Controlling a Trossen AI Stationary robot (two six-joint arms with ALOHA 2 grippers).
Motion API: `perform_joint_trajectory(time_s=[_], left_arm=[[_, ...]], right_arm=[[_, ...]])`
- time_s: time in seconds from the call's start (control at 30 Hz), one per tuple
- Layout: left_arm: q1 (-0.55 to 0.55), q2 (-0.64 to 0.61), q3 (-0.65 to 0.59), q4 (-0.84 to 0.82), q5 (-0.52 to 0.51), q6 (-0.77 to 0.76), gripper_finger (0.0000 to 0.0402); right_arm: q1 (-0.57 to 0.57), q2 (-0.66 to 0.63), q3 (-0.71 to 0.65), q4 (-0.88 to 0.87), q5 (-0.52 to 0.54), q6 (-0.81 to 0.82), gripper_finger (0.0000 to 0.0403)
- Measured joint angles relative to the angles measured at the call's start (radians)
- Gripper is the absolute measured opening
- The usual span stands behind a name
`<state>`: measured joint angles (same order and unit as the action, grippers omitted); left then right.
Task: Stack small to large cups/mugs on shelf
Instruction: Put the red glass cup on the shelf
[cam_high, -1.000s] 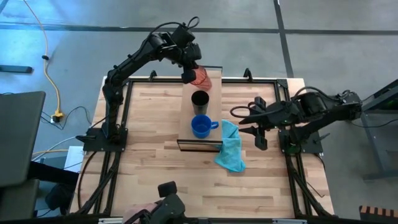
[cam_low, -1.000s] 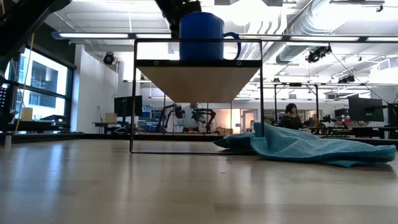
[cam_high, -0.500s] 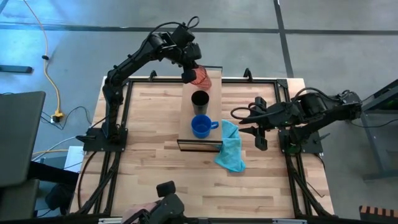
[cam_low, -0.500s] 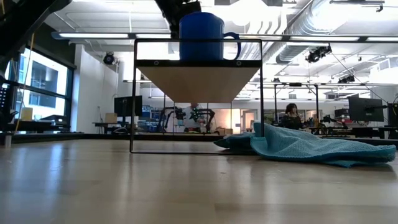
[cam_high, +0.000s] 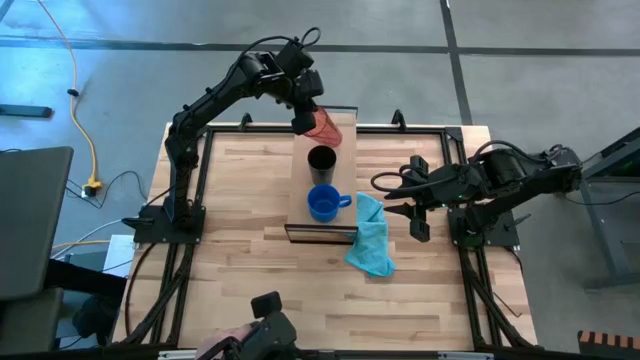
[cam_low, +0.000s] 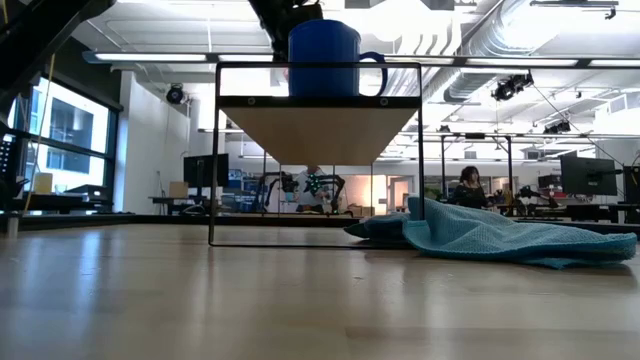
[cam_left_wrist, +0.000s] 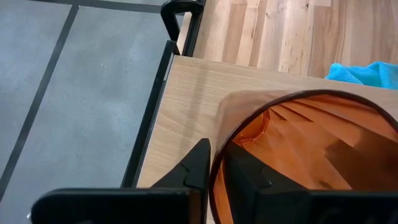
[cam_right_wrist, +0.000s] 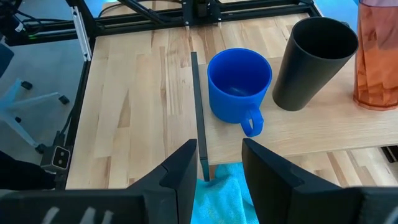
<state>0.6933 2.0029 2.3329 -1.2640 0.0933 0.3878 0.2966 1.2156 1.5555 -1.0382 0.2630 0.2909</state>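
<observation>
The light-wood shelf (cam_high: 298, 190) stands on the tabletop and carries all three vessels. The blue mug (cam_high: 322, 203) sits at its near end, handle toward the right (cam_right_wrist: 239, 84) (cam_low: 323, 58). The black cup (cam_high: 321, 159) (cam_right_wrist: 314, 62) stands in the middle. The red-orange tumbler (cam_high: 324, 125) (cam_right_wrist: 376, 59) is at the far end. My left gripper (cam_left_wrist: 217, 171) is starting to open at the tumbler. My right gripper (cam_high: 385, 195) (cam_right_wrist: 217, 180) hovers open to the right of the shelf, above the cloth, pointing at the mug. My left gripper loosely straddles the tumbler's rim (cam_left_wrist: 214, 186), one finger (cam_left_wrist: 198, 165) outside the wall and the other finger (cam_left_wrist: 245, 171) inside. It comes from above at the shelf's far end. In the right wrist view the tumbler's base (cam_right_wrist: 373, 102) looks set on the board.
A light-blue cloth (cam_high: 370, 235) (cam_low: 500, 235) lies crumpled on the tabletop against the shelf's near right corner, under my right gripper. The shelf's thin black frame (cam_low: 215, 150) raises the board above the table. Bare tabletop (cam_high: 240, 230) lies left of and nearer than the shelf.
</observation>
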Motion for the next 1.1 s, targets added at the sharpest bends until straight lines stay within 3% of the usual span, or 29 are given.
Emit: perform_joint_trajectory(time_s=[0.47,0.67,1.1], left_arm=[[0.000,0.000,0.000,0.003,0.000,-0.004,0.0063],[-0.001,0.000,0.023,-0.001,-0.030,-0.010,0.0009],[0.000,-0.005,0.025,-0.058,-0.041,-0.046,0.0003]], right_arm=[[0.000,0.000,0.000,-0.011,0.000,-0.002,0.0119],[0.000,0.000,0.000,-0.012,0.000,-0.003,0.0119],[0.000,0.000,0.000,-0.011,0.000,-0.003,0.0119]])
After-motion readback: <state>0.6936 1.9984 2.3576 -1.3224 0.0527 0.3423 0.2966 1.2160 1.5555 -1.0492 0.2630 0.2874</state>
